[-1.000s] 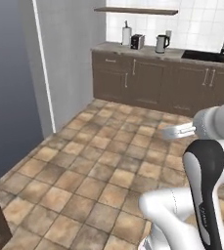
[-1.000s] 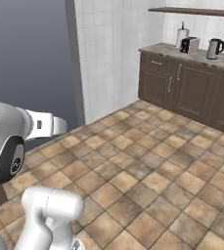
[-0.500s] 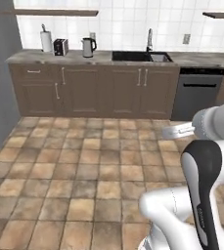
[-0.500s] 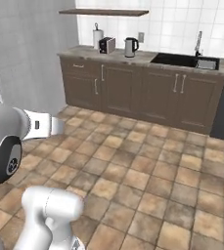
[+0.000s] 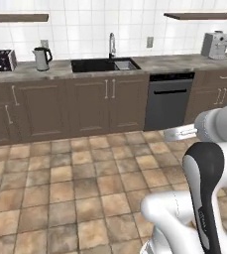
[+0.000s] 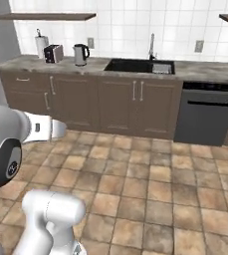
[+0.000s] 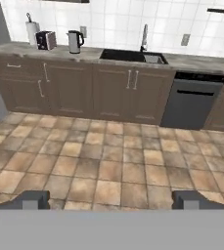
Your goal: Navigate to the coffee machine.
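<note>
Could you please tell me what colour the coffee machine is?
Light grey or silver coffee machine, best seen in the left base view.

A white-tiled wall [image 6: 135, 30] rises behind a long run of dark brown cabinets [image 5: 90, 106] under a mottled grey countertop [image 6: 205, 72], with a black sink [image 5: 105, 64] and tall faucet [image 5: 112, 45] set in it. A dark dishwasher [image 6: 204, 113] sits beside the cabinets, wooden shelves [image 6: 41, 16] hang above, and brown stone tiles [image 7: 108, 166] cover the floor.
</note>
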